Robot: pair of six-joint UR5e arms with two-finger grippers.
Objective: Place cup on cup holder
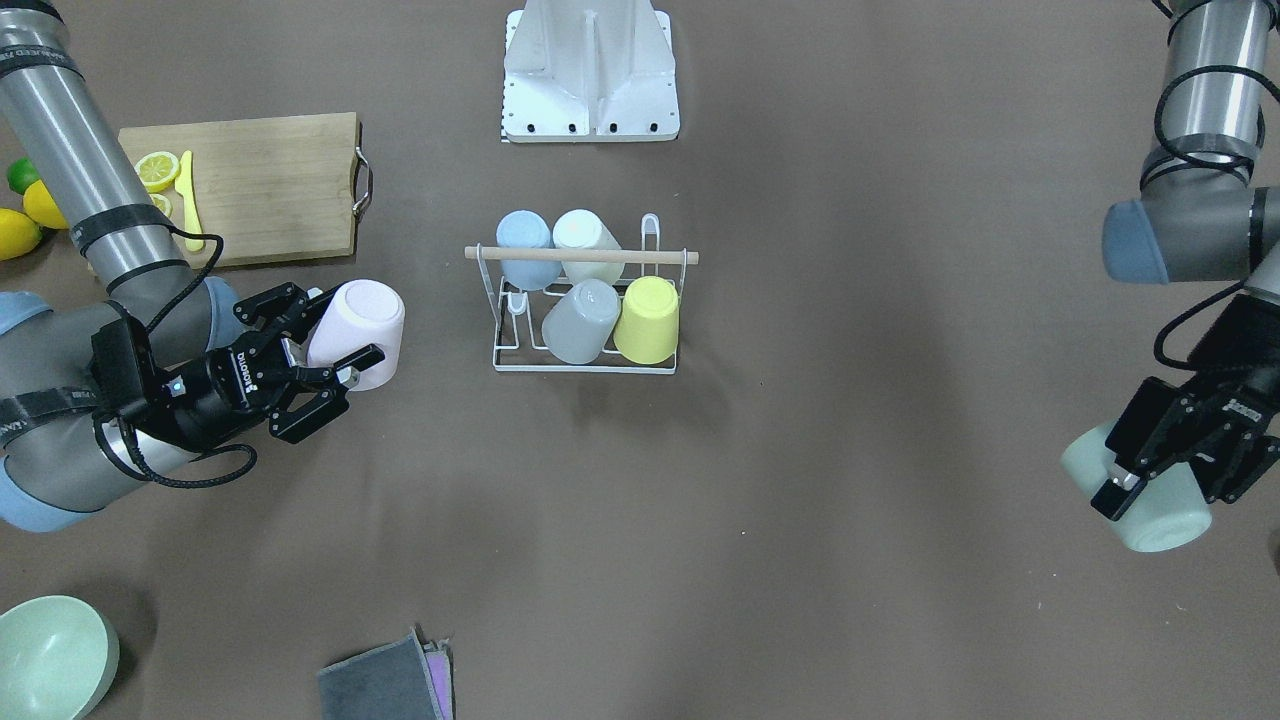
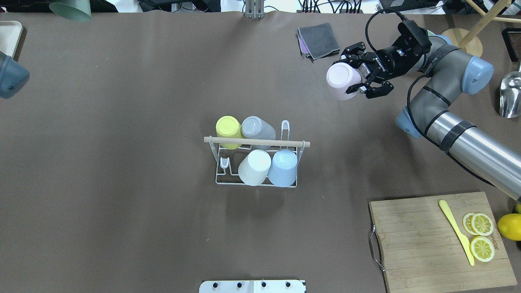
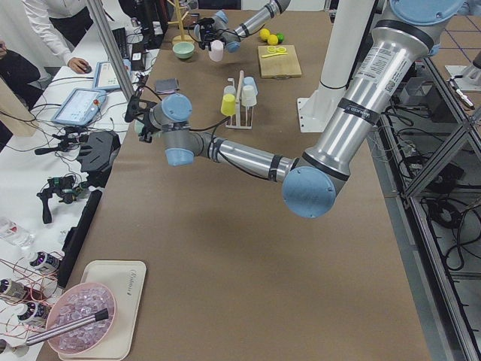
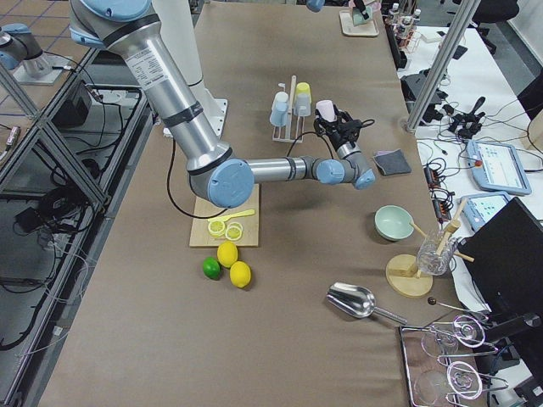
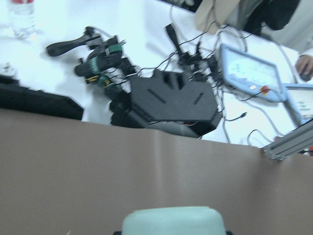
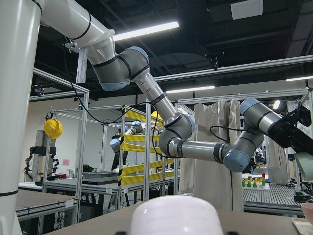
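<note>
Each arm has a cup in its grip, one on either side of the cup rack [image 1: 650, 257].

Seen from across the table, the right gripper [image 1: 335, 335] is at 9 o'clock from the rack, its jaws closed on the sides of a pink cup [image 1: 368, 312] held mouth down. A cutting board [image 1: 270, 185] lies at 10 o'clock. The rack stands mid-table and carries a blue cup [image 1: 525, 235], a white cup [image 1: 585, 233], a grey cup [image 1: 580, 322] and a yellow cup [image 1: 648, 320], all mouth down. Well apart at 4 o'clock, the left gripper [image 1: 1175, 480] has its jaws clamped on a pale green cup [image 1: 1150, 525].
</note>
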